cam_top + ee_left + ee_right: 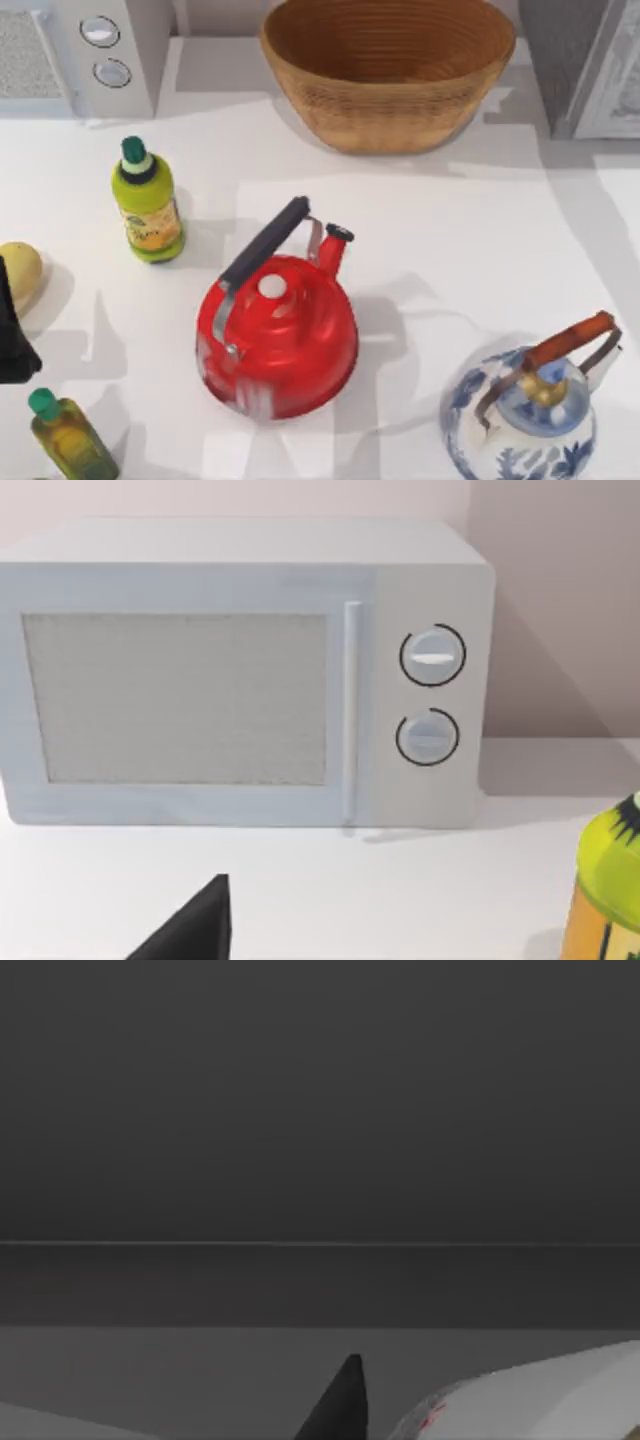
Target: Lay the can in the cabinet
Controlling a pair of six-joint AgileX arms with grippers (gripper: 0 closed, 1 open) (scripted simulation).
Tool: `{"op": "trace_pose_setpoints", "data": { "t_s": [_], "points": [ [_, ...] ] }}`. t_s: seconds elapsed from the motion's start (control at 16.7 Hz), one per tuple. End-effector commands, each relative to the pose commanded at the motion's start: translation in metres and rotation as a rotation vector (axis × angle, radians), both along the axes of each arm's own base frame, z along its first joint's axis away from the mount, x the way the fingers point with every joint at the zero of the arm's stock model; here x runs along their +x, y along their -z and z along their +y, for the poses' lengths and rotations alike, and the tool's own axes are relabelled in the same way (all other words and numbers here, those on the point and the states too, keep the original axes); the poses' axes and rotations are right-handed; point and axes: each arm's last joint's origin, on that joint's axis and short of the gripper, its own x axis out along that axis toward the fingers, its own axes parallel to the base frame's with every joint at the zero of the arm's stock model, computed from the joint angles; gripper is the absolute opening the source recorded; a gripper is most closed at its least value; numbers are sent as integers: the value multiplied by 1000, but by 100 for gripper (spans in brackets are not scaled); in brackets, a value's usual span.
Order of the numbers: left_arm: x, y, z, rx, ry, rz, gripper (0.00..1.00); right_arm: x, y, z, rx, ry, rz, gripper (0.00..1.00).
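my right wrist view looks into the dark grey inside of the cabinet (pixel 320 1110), with its floor running across the lower part of the frame. at the lower right of that frame lies the can (pixel 530 1400), a white body with small red marks, seemingly on its side just beside one dark fingertip (pixel 340 1405) of my right gripper. i cannot tell whether the fingers are clamped on the can, together, or apart. i judge the task close to done: the can is inside, and what is left is letting go, if that is not done yet, and backing out.

in the top view the cabinet (pixel 580 60) sits at the upper right corner, its white framed door (pixel 625 85) at the right edge. backing out means passing that door, and the blue-and-white kettle (pixel 525 415) stands at the lower right, so room there is narrow. the red kettle (pixel 278 330) is at centre, well apart.

my left arm (pixel 12 330) is parked at the left edge, its wrist view facing the white appliance (pixel 250 670); i cannot tell its finger state.
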Motion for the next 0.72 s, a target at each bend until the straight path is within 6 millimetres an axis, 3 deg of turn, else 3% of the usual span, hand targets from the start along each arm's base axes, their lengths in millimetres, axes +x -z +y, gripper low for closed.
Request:
{"op": "trace_pose_setpoints", "data": {
  "t_s": [0.48,0.72],
  "points": [
    [0,0,0,0,0,0,100,83,-30,3,3,1,-25,0],
    [0,0,0,0,0,0,100,118,-26,-1,3,2,-28,0]
  ]
}}
